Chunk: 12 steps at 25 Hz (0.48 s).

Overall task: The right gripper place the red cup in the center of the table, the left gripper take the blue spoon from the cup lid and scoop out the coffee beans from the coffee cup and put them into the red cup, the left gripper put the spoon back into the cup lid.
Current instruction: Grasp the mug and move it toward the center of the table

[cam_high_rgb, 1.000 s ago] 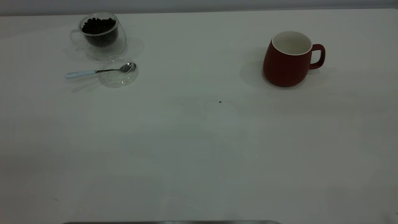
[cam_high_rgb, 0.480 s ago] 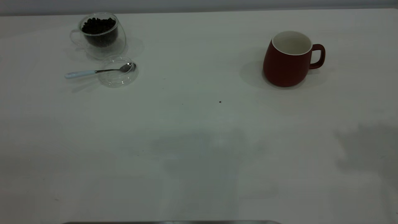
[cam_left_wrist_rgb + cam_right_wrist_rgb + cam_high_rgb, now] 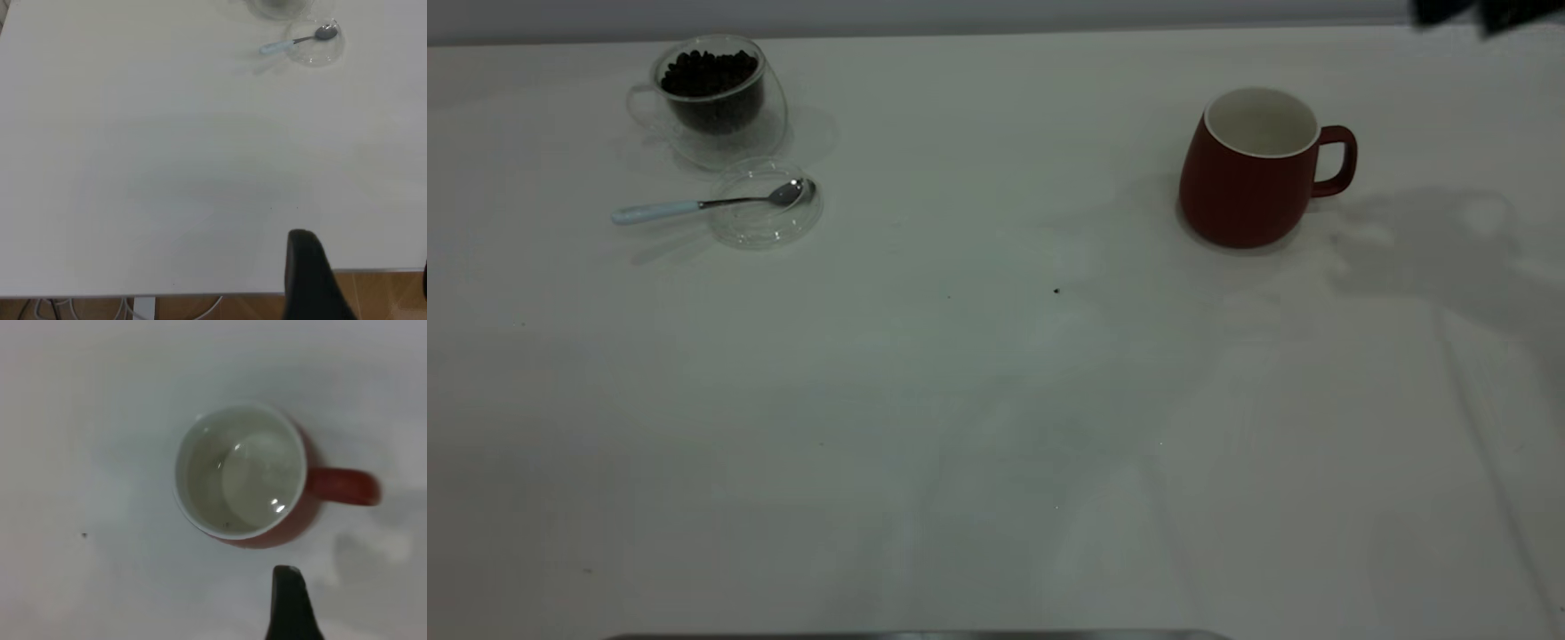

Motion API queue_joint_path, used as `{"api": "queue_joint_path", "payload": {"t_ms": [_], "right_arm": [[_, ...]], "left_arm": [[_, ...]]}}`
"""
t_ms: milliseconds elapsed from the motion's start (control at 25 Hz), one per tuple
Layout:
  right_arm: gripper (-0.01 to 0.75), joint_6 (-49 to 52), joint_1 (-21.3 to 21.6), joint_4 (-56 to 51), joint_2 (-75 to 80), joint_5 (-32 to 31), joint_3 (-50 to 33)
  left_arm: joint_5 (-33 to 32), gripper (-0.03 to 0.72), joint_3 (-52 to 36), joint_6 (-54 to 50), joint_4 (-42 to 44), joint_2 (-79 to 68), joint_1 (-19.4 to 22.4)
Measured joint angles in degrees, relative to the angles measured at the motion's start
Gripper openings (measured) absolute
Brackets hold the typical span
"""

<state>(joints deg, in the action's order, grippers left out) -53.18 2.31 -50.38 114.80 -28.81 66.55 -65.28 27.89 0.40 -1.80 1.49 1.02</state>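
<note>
The right hand (image 3: pixel 291 603) hangs above and to the right of the red cup (image 3: pixel 1249 169), only one dark finger showing in its wrist view, so how far it is open cannot be told; it holds nothing. In the exterior view just a dark sliver of that arm shows at the top right corner, and its shadow falls on the white counter (image 3: pixel 996 427) beside the cup's handle. The red cup (image 3: pixel 243 473) stands upright on the right side of the counter, handle pointing away from the middle, its white inside bare.

The left hand (image 3: pixel 313 277) sits back over the near edge of the counter, well apart from everything; a single dark finger shows, its opening cannot be told, and it grips nothing.

At the far left, the glass coffee cup (image 3: pixel 716 98) stands upright, filled with dark coffee beans (image 3: pixel 710 73). Just in front of it lies the clear cup lid (image 3: pixel 765 213), with the blue spoon (image 3: pixel 694 206) resting across it, bowl inside the lid, pale handle on the counter.
</note>
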Motion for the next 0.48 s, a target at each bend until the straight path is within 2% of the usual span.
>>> {"api": "queue_joint_path", "payload": {"t_ms": [200, 480], "right_arm": [[0.536, 0.0, 0.0, 1.1, 7.7, 0.2, 6.0], [0.536, -0.1, 0.1, 1.9, 14.2, 6.1, 11.2]], "left_arm": [[0.0, 0.460, 0.0, -0.1, 0.0, 0.0, 0.0], [0.0, 0.460, 0.0, -0.1, 0.0, 0.0, 0.0]]}}
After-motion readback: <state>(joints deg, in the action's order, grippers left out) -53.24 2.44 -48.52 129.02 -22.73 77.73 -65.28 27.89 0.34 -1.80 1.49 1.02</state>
